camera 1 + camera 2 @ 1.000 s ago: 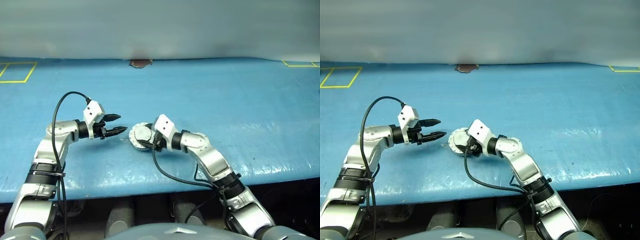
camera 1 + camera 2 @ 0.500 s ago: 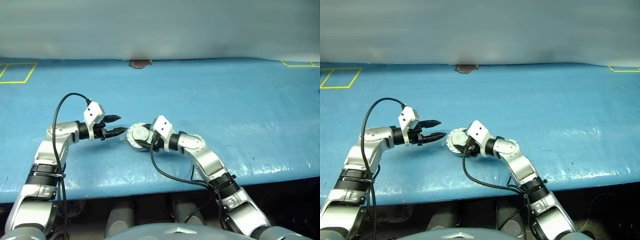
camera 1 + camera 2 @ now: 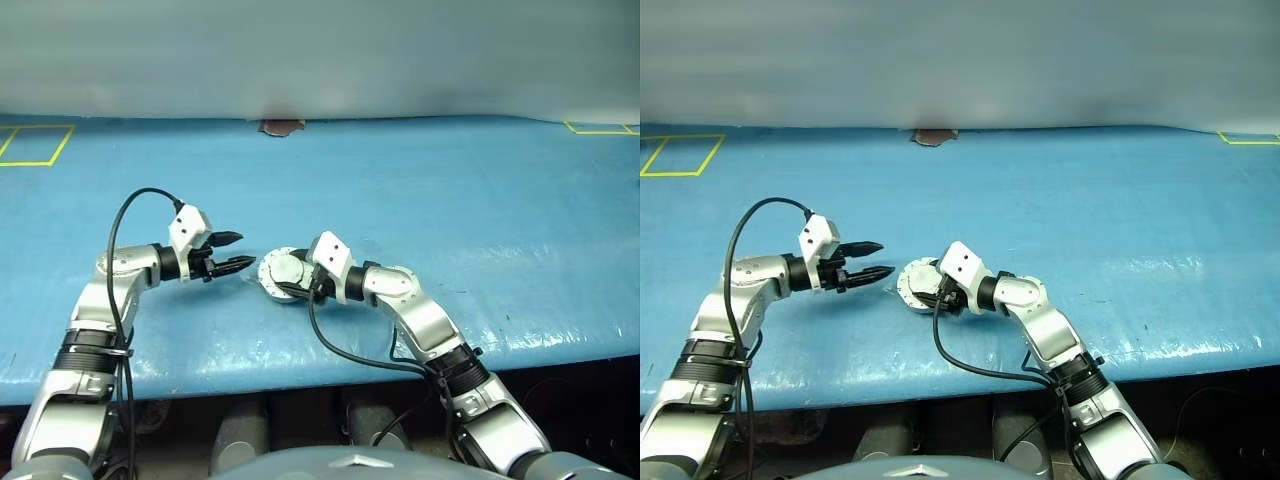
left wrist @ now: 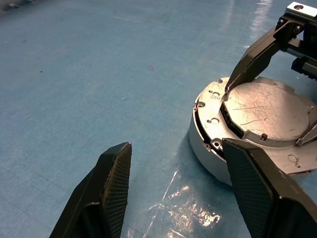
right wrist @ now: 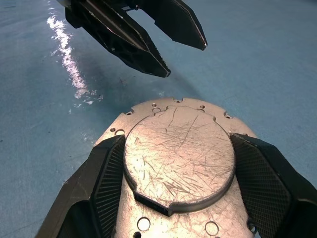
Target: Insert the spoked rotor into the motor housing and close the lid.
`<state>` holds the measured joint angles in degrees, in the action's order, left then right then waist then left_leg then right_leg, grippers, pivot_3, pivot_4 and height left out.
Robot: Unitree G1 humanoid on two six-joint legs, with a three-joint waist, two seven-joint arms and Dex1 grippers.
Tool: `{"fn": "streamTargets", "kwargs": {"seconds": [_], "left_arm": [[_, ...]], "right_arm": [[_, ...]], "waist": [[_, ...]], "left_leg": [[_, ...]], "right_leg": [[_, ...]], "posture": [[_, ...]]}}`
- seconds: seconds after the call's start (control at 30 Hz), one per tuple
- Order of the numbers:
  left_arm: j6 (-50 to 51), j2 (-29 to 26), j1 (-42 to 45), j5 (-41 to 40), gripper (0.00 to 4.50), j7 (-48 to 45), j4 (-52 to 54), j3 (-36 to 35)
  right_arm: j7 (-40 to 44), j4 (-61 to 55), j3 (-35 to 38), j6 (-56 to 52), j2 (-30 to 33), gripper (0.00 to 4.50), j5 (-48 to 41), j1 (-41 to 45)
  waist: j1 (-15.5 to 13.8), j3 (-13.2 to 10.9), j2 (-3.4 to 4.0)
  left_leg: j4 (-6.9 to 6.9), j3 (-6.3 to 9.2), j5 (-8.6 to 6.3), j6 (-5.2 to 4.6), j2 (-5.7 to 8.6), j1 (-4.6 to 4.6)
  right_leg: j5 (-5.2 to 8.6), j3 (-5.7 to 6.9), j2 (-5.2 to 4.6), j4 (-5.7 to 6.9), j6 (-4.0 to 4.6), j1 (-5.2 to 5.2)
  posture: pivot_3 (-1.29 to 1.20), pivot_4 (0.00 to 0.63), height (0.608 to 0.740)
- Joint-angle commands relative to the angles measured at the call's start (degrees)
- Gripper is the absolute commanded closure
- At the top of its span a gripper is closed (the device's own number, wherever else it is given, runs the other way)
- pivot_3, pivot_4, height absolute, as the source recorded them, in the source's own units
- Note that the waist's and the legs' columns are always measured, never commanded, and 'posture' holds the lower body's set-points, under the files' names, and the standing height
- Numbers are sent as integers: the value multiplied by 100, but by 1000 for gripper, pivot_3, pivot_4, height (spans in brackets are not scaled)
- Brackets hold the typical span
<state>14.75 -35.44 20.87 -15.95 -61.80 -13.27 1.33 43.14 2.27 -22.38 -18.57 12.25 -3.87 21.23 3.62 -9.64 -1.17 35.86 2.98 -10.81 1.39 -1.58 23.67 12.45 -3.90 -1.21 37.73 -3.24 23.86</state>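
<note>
The motor housing (image 3: 283,272) is a short silver puck lying on the blue table, with the lid (image 5: 178,148) down flat on top, its scratched pale face upward. My right gripper (image 5: 177,138) reaches over it from the right, and its fingers (image 4: 252,54) press against both sides of the lid's raised disc. Just left of the housing my left gripper (image 3: 244,249) hovers open, a small gap away, with nothing between its fingers (image 5: 133,39). The spoked rotor is out of view.
The blue table (image 3: 450,190) stretches wide on all sides, with its front edge close below the arms. Yellow tape squares (image 3: 30,145) mark the far corners. A brown patch (image 3: 281,127) sits at the far edge. Black cables loop off both wrists.
The right arm's elbow shifted slightly and came back. Both grippers and the housing stand where they were.
</note>
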Motion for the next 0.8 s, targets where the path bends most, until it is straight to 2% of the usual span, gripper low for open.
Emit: {"fn": "streamTargets", "kwargs": {"seconds": [0.03, 0.2, 0.47, 0.67, 0.8], "left_arm": [[13, 18, 37, -54, 1316, 1, 207, -21], [28, 20, -9, -58, 1316, 23, 247, -32], [46, 10, -76, -86, 1316, 77, 316, -63], [671, 118, -45, -463, 1316, 33, 491, -116], [994, 123, 32, -569, 2651, -79, 505, -29]], "right_arm": [[-87, 237, -65, -28, -92, 1485, 60, -54], [-214, 384, -18, -33, -214, 1485, 102, 60], [-43, 477, -180, 42, -75, 1485, 210, -5], [-133, 628, -226, 105, -29, 1485, 326, -75], [-159, 606, -218, 107, -36, 1493, 320, -73]], "waist": [[11, 0, 0], [23, 0, 0], [27, 0, 0], [22, 2, 0], [27, 2, 1]], "left_leg": [[0, 0, 0, 0, 0, 0], [1, 0, 0, 0, -2, -6], [1, 0, 0, 0, -4, -7], [2, 0, 0, 0, -2, -8], [2, 0, 0, 0, -3, -12]], "right_leg": [[0, 0, 0, 0, 0, 0], [0, 0, 2, 4, 0, -2], [0, 0, 3, 6, 0, -2], [0, 0, 1, 4, 0, -5], [0, 0, 3, 6, 1, -8]], "posture": [[0, 150, 740], [0, 150, 740], [0, 150, 740], [0, 150, 740], [0, 150, 740]]}}
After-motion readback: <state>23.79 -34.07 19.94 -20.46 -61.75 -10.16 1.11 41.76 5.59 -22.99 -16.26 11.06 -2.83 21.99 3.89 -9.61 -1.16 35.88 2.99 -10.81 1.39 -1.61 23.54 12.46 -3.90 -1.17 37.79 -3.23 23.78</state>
